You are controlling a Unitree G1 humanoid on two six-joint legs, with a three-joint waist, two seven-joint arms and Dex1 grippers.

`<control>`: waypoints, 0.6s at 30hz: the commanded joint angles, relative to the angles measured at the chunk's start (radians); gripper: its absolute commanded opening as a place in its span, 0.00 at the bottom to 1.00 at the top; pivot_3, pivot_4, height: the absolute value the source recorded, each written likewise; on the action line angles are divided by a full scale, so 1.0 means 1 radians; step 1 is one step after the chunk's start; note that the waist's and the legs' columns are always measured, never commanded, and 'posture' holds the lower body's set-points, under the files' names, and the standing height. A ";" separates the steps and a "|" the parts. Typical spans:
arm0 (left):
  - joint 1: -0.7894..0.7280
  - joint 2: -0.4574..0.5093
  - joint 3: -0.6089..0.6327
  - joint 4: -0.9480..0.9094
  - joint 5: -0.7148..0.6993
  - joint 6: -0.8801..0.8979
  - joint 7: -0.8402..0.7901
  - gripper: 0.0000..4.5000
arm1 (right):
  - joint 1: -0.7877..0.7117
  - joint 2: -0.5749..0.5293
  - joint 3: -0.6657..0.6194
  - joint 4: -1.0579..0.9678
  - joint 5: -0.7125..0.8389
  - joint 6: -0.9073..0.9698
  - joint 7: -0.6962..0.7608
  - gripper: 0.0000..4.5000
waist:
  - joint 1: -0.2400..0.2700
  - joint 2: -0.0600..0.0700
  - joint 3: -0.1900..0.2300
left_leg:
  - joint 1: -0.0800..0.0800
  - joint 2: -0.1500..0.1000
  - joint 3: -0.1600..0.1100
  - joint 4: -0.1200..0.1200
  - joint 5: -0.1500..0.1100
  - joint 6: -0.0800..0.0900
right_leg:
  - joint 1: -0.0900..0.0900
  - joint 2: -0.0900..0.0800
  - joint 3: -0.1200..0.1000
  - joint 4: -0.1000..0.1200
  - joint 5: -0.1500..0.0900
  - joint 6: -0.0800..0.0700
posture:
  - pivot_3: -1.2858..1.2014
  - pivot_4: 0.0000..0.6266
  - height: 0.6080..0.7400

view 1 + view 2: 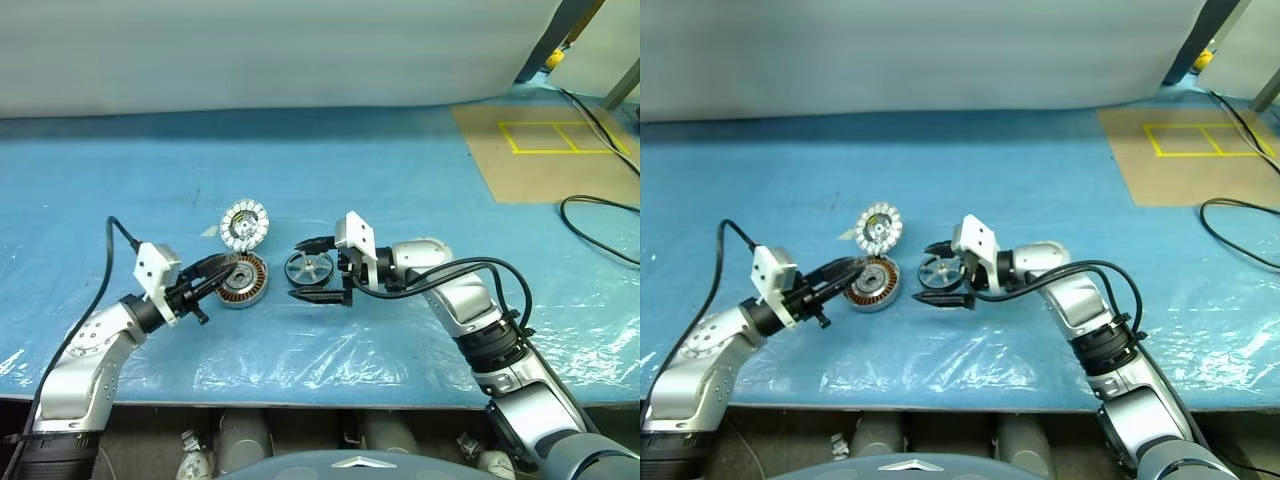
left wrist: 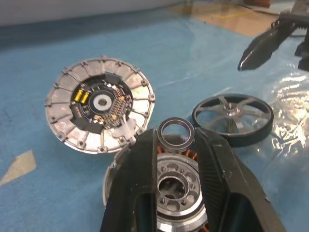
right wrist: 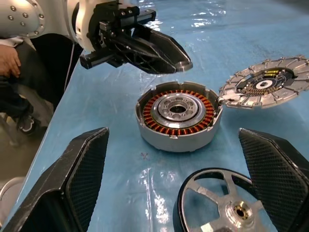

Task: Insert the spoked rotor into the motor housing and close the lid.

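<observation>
Black fingers of the right gripper [image 1: 318, 270] stand wide apart around the small black spoked rotor [image 1: 309, 268] lying on the blue desk [image 1: 400, 180], likely ready to grab it, while the left gripper [image 1: 226, 266] pinches a small silver ring [image 2: 176, 133] over the copper-wound motor housing [image 1: 243, 279], with the white-segmented lid [image 1: 244, 223] leaning just behind.

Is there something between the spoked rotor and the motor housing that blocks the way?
No. The left end effector hovers over the motor housing, holding a small ring above its hub. The table between spoked rotor and housing looks bare.
</observation>
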 commanded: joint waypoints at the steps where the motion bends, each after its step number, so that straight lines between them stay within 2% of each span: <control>1: -0.016 0.014 -0.030 0.048 0.048 -0.062 -0.036 0.17 | 0.006 -0.006 0.003 -0.033 -0.008 -0.037 0.002 1.00 | 0.000 0.000 0.000 | 0.000 0.000 0.000 0.000 0.000 0.000 | 0.000 0.000 0.000 0.000 0.000 0.000 | 0.52 0.24 1.00; 5: -0.035 0.010 -0.051 0.116 0.085 -0.112 -0.056 0.17 | 0.022 -0.001 0.012 -0.007 -0.054 -0.094 -0.023 1.00 | 0.001 0.000 0.000 | 0.000 0.000 0.000 0.000 0.000 0.000 | 0.000 0.000 0.000 0.000 0.000 0.000 | 0.52 0.24 1.00; 18: -0.080 0.016 -0.076 0.210 0.138 -0.153 -0.081 0.17 | 0.032 0.015 0.006 -0.015 -0.053 -0.096 -0.055 1.00 | 0.002 0.000 0.000 | 0.000 0.000 0.000 0.000 0.000 0.000 | 0.000 0.000 0.000 0.000 0.000 0.000 | 0.52 0.24 1.00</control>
